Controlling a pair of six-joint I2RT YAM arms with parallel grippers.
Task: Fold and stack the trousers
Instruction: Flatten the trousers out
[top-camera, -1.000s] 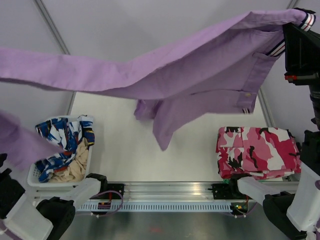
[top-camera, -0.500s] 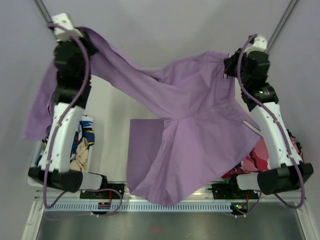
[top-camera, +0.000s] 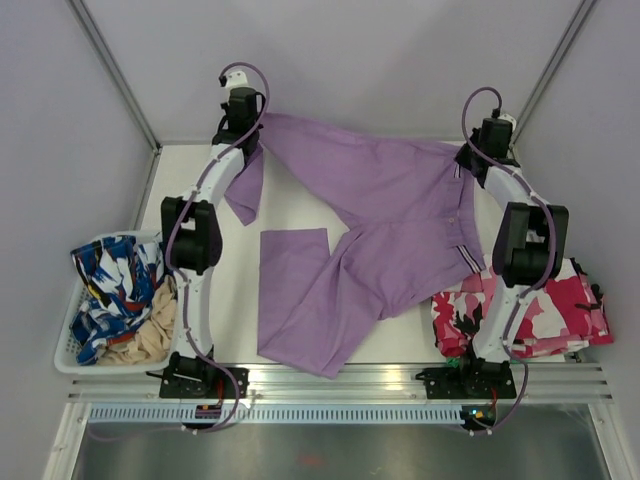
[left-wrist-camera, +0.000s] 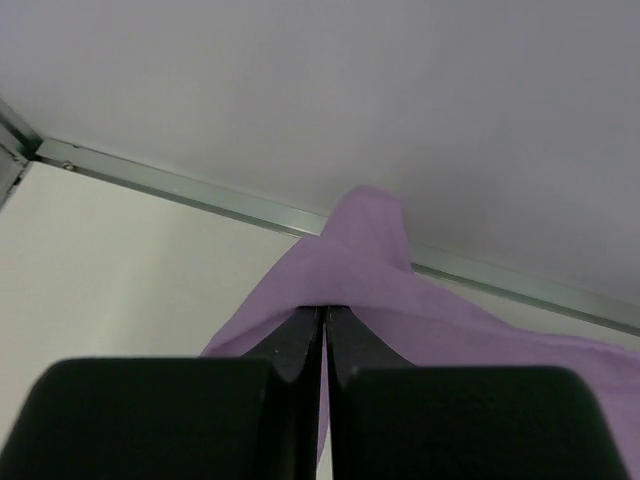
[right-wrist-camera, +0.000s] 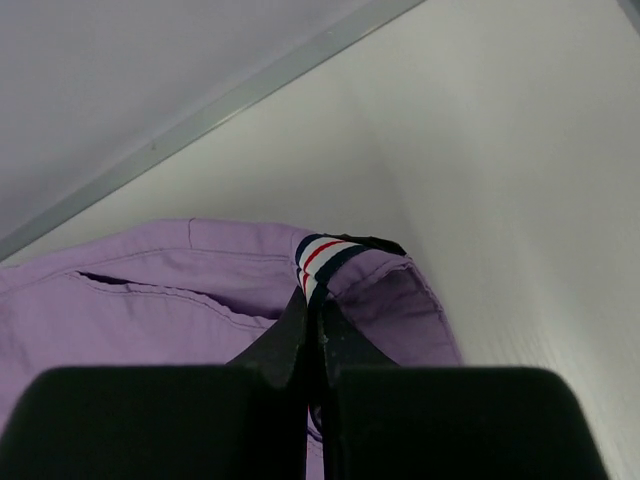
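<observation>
Soft, bright, even light fills all views. Shadows on the counter (top-camera: 405, 335) are faint; near each wrist lens the left claw (left-wrist-camera: 322, 318) and right claw (right-wrist-camera: 311, 300) blur black.

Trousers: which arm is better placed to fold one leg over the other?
Probably left: the left tool is shut on the far leg, ready to carry it over; the right tool holds the waistband.

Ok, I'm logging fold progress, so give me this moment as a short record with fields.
trousers: spread across the table, held at two far points
left pincer: shut on trousers, far left
right pincer: shut on the striped waistband, far right
camouflage garment: folded, near right
basket: near left, holding blue-and-white clothing
</observation>
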